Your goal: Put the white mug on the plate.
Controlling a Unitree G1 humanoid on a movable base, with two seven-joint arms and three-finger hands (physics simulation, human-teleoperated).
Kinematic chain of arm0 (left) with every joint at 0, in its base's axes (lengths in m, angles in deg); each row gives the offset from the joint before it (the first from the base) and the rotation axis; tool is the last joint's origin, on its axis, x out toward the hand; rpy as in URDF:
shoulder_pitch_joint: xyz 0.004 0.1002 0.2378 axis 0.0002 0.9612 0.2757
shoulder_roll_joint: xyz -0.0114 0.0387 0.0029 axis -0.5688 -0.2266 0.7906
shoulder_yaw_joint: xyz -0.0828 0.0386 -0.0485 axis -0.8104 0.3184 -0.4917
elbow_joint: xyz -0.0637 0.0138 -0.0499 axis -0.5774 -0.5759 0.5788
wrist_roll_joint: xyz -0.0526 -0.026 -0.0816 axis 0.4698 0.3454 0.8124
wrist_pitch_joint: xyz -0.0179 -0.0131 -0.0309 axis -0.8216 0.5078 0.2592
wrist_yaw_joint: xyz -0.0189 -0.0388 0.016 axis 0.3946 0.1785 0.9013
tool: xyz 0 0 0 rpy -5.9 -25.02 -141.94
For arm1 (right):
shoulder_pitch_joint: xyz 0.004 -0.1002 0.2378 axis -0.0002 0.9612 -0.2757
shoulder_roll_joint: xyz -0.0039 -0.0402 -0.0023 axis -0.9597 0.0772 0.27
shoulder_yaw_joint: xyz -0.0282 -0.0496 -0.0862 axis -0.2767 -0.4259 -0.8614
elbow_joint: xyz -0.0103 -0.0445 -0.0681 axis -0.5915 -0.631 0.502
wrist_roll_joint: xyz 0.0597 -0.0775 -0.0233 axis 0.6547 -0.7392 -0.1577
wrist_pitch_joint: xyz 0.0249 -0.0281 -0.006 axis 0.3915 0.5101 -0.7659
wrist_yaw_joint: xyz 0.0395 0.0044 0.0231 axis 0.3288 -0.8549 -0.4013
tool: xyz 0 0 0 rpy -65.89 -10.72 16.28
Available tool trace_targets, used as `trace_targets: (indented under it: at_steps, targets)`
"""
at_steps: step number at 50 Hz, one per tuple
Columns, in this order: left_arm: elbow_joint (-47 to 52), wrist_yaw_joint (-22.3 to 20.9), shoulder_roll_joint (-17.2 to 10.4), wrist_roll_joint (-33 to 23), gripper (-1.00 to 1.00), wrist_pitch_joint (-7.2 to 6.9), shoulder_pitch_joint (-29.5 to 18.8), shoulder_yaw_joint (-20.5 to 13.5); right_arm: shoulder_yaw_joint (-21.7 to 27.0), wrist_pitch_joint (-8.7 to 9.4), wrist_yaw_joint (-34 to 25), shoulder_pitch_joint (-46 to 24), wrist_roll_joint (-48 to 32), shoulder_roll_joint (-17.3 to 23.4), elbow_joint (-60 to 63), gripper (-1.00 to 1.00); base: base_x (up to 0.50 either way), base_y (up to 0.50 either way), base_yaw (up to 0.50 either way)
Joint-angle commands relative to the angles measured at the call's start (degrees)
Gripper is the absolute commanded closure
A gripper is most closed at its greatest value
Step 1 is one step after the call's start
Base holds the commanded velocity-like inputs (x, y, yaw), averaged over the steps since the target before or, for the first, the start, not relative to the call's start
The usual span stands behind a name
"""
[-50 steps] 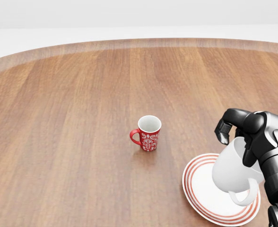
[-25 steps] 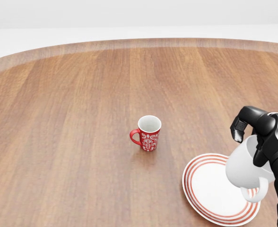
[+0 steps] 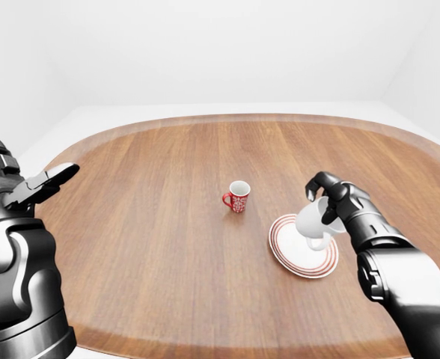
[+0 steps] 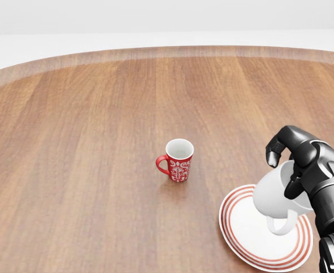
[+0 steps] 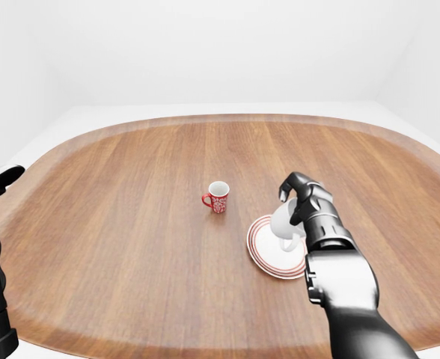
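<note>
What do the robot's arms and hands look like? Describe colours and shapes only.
Both arms are glossy dark grey to silver metal in bulky rounded segments. The right hand has black, jointed fingers; the left hand is dark grey with slim, tapering fingers. No cables or markings show.

Even, bright, diffuse light throughout; no single source is apparent. White walls and floor are nearly blown out, with only faint grey gradients at room corners. The wooden table (image 4: 87, 142) shows a soft pale sheen along its far edge in the head view, no hard glare. Shadows are weak: a faint smudge under the red mug (image 4: 176, 160), a slight darkening on the plate (image 4: 243, 236) beneath the white mug (image 4: 276, 196). The right hand (image 4: 295, 162) carries small specular highlights on glossy black. All is sharp, without motion blur or noise. The eye views bow the table's edges wide-angle.
</note>
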Motion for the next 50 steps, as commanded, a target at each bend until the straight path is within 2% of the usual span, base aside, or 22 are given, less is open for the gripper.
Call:
trace_targets:
  at_steps: [1,21,33,50]
  targets:
    - [0.0,0.0,0.3,-0.2,-1.00,0.00,0.1,0.3,-0.2,0.00,3.6,2.2,2.5,-1.9,-1.7,1.00,0.00,0.00,0.00]
    - [-0.8,-0.4,0.5,-0.6,-1.00,0.00,0.0,0.5,-0.7,0.00,2.8,5.8,3.2,-2.9,-2.7,1.00,0.00,0.00,0.00]
    - [-0.6,-0.4,0.5,-0.5,-1.00,0.00,0.2,0.5,-1.4,0.00,0.5,6.3,2.0,-3.2,-2.8,1.00,0.00,0.00,0.00]
    - [-0.4,-0.3,0.6,-0.5,-1.00,0.00,0.2,0.5,-1.7,0.00,0.3,6.5,0.0,-3.3,-2.7,1.00,0.00,0.00,0.00]
